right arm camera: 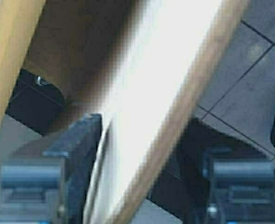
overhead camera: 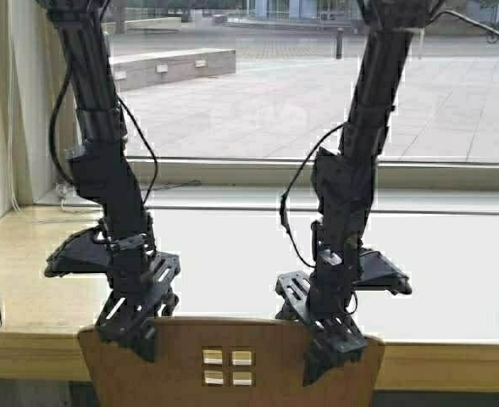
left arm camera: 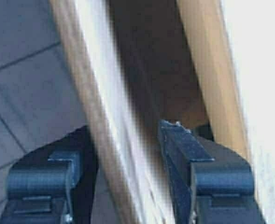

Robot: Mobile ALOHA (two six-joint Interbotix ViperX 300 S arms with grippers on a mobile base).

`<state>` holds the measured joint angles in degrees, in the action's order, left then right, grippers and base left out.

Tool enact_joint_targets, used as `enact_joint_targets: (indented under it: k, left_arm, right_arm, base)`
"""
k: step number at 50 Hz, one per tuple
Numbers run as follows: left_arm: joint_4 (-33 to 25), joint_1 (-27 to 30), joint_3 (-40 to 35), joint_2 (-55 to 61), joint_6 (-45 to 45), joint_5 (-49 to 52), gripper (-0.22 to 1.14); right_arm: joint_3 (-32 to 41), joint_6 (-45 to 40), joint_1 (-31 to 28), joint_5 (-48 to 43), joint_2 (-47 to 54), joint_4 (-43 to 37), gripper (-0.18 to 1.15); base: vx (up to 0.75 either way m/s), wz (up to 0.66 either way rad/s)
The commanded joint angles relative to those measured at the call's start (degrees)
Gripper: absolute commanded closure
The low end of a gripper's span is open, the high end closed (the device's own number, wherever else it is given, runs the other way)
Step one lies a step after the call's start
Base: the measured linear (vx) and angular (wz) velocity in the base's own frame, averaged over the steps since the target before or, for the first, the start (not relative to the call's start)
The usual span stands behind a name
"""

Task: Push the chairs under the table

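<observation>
Facing the counter [overhead camera: 29,254], which runs left to right under the window, I have one chair [overhead camera: 232,365] at the near edge of the scene, directly between me and the counter's wood front edge. Only its curved backrest shows, with the four square cutouts at centre; its long axis lies left to right, parallel to the counter edge. The seat and legs are hidden below the view.

Both arms reach down onto the backrest's top rim. The left claw [overhead camera: 135,326] straddles the rim near the left corner; the right claw [overhead camera: 334,343] straddles it near the right corner. Each wrist view shows the plywood edge passing between the two fingers: left claw [left arm camera: 128,186], right claw [right arm camera: 146,186]. I judge both claws set around the backrest, one finger on each face; they are open, not pinching.

The counter lies straight ahead of both claws, on the far side. The required push is forward, square to the backrest's long axis, with both arms equally placed.
</observation>
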<state>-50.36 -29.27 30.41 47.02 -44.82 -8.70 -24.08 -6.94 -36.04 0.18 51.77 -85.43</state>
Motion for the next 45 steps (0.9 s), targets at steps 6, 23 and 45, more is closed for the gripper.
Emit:
enact_joint_targets:
  k: [6, 23, 45]
  left_arm:
    - [-0.1, -0.3, 2.8, -9.1, 0.3, 0.0, 0.16]
    - [2.1, -0.1, 9.7, -27.2, 7.9, -2.3, 0.16]
    - [7.3, -0.4, 28.0, -48.5, 25.2, -14.9, 0.17]
  right_arm:
    - [-4.8, 0.3, -0.1, -2.2, -9.0, -0.1, 0.17]
    - [-10.6, 0.7, -0.4, -6.9, -25.5, 0.4, 0.17]
    - [-17.3, 0.6, -4.7, -13.2, -39.9, 17.8, 0.17]
  base:
    - [0.02, -0.01]
    - [-0.01, 0.0]
    - [-0.02, 0.01]
